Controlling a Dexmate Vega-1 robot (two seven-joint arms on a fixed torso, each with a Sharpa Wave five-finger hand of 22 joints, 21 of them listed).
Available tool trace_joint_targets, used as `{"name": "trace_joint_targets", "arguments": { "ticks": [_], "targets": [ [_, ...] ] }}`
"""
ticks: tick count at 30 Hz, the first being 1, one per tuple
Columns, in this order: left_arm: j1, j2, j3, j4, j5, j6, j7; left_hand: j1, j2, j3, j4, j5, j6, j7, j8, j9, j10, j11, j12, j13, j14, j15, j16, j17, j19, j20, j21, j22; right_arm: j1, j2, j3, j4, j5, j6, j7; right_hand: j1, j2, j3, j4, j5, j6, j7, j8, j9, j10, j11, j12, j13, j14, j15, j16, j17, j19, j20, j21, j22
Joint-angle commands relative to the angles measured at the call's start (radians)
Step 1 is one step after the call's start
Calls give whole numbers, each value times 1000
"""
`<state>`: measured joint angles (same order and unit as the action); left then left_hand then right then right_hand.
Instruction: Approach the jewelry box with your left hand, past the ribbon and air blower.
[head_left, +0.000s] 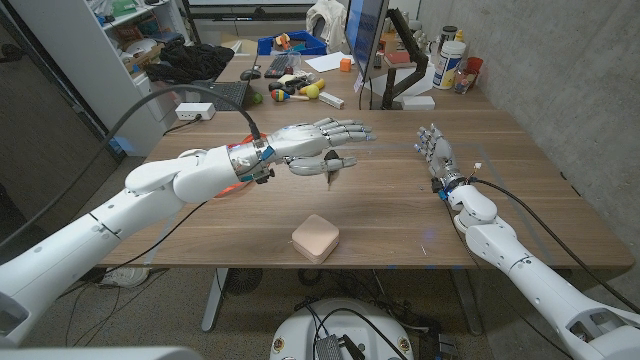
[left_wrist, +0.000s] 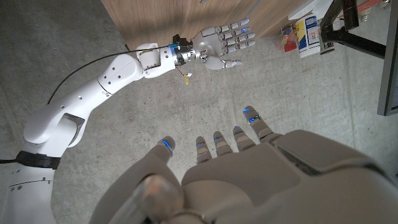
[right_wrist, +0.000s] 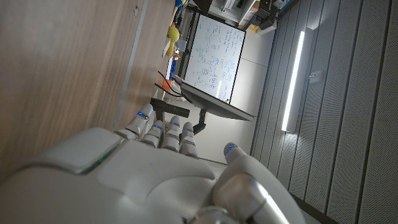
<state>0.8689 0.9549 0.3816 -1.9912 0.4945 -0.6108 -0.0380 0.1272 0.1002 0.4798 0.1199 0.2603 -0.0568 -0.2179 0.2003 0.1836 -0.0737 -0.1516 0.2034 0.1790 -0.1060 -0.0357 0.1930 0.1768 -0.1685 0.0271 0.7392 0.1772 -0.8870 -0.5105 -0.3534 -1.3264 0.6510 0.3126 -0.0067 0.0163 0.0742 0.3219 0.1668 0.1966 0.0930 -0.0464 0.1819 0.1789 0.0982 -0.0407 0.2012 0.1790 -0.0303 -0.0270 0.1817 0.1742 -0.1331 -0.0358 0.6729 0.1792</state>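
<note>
left hand (head_left: 318, 145) hovers beyond jewelry box (head_left: 315, 238), fingers spread.

A wooden table (head_left: 400, 215) carries the scene. Behind it, toward twelve o'clock, a second desk holds a monitor (head_left: 362, 30) on a black arm, a blue bin (head_left: 292, 43), an orange block (head_left: 345, 64) and scattered toy fruit (head_left: 296, 90). At one o'clock stand a white bottle (head_left: 450, 62) and a red cup (head_left: 470, 72). A white power strip (head_left: 195, 112) lies at ten o'clock, near grey shelving (head_left: 120, 40).
</note>
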Motion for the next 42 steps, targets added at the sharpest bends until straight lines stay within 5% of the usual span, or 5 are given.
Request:
{"name": "trace_joint_targets", "arguments": {
  "ticks": [1, 42],
  "targets": [
    [15, 24, 1, -29, -14, 32, -47, 16, 1, 3, -10, 3, -1, -3, 0, 3, 6, -2, 0, 4, 7, -28, 2, 2, -31, 9, -6, 2, -6, -3, 1, -6, 1, 1, -1, 4, 69, 4, 3, 5, 10, 2, 7, 5, 6, 3, 3, 1, -4, -1, 5, 4, 7, -32, -2, 2],
    [29, 75, 28, -74, -60, 110, -172, 52, 10, 21, -25, 9, -7, -3, -7, 4, 24, -4, -2, 4, 40, -29, 6, 5, -8, 8, -18, 5, -8, -1, -1, -4, 1, 2, 0, 3, 70, 4, 3, 5, 9, 2, 7, 5, 7, 3, 3, 1, -4, -1, 5, 4, 10, -31, -13, 2]
  ]
}}
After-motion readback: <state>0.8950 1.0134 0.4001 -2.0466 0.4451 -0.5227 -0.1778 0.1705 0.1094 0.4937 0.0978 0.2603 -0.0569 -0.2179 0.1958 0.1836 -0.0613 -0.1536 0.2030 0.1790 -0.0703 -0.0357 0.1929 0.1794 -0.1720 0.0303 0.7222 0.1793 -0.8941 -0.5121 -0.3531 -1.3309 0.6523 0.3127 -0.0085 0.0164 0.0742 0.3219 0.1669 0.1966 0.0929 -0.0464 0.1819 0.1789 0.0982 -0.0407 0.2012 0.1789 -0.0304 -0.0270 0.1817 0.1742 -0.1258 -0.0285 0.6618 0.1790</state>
